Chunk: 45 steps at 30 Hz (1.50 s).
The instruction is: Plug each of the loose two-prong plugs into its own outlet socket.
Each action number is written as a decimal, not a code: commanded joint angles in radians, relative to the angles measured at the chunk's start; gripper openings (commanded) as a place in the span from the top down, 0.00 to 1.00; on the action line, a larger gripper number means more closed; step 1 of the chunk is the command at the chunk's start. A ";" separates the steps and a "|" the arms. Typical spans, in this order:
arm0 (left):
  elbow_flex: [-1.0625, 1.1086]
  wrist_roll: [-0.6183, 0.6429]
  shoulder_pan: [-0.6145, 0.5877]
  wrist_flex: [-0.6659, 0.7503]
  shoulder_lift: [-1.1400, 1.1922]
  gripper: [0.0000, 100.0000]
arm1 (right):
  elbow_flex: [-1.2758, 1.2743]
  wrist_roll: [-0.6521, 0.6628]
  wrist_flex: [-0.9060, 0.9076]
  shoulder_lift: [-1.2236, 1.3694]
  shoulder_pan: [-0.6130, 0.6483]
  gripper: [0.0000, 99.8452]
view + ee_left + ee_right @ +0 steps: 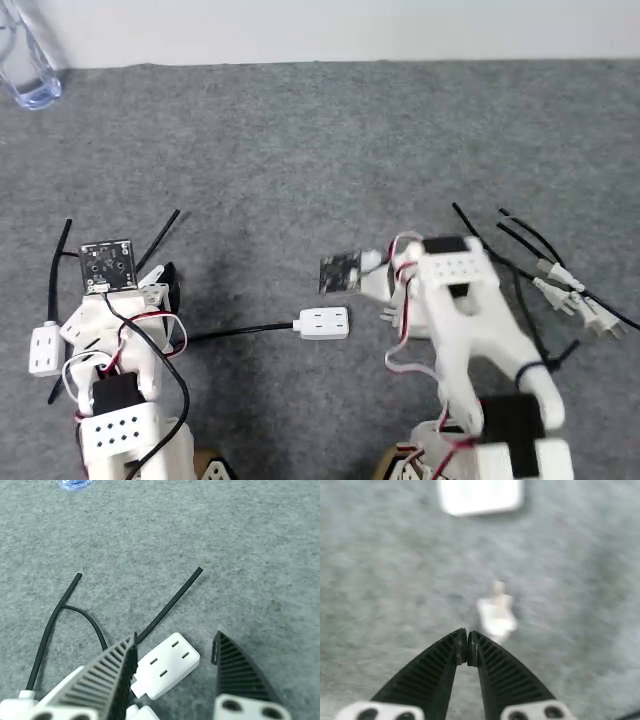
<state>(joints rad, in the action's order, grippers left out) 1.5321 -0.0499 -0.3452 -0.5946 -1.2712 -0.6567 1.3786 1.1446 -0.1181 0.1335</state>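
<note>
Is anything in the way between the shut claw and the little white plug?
Nothing visible: just bare grey carpet between the right gripper and the plug. A white outlet socket lies beyond the plug.

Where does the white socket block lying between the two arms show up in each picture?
High view: white socket block, near the centre.
Left wrist view: not in it.
Right wrist view: blurred, beyond the shut hand and a small plug.
Shared landmark: grey carpet.
</note>
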 commanded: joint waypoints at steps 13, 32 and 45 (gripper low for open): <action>-0.004 -0.008 0.006 0.021 -0.002 0.77 | 0.256 0.006 0.045 0.165 -0.028 0.99; -0.004 -0.009 0.006 0.021 -0.002 0.77 | -0.267 -0.187 -0.263 -0.269 -0.033 0.80; -0.004 -0.009 0.006 0.021 -0.002 0.77 | -0.417 -0.092 -0.421 -0.326 0.001 0.79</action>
<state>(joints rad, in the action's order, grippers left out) 1.5321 -0.0499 -0.3452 -0.5946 -1.2712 -1.0771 1.2605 0.7411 -0.4158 0.1258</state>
